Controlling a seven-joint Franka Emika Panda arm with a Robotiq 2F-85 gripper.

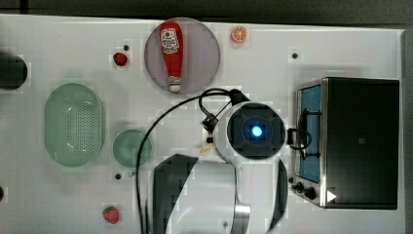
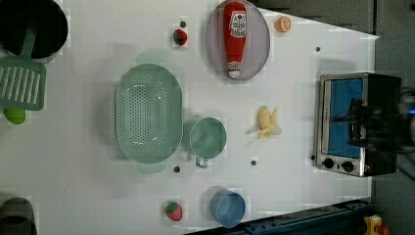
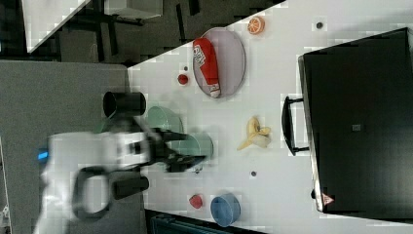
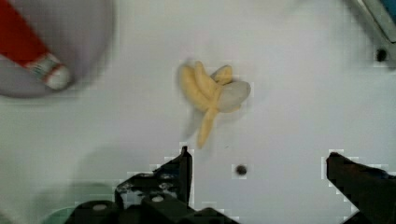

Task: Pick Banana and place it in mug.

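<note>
We see the banana (image 4: 210,95) lying on the counter (image 4: 289,70), beyond the gripper (image 4: 259,165). The jaws stand wide apart, holding nothing.

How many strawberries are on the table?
2. One strawberry lies beside the grey plate holding the ketchup bottle. The other strawberry lies near the blue cup. The arm may hide more.

Banana (image 1: 206,149) mostly under the arm (image 1: 253,131)
</note>
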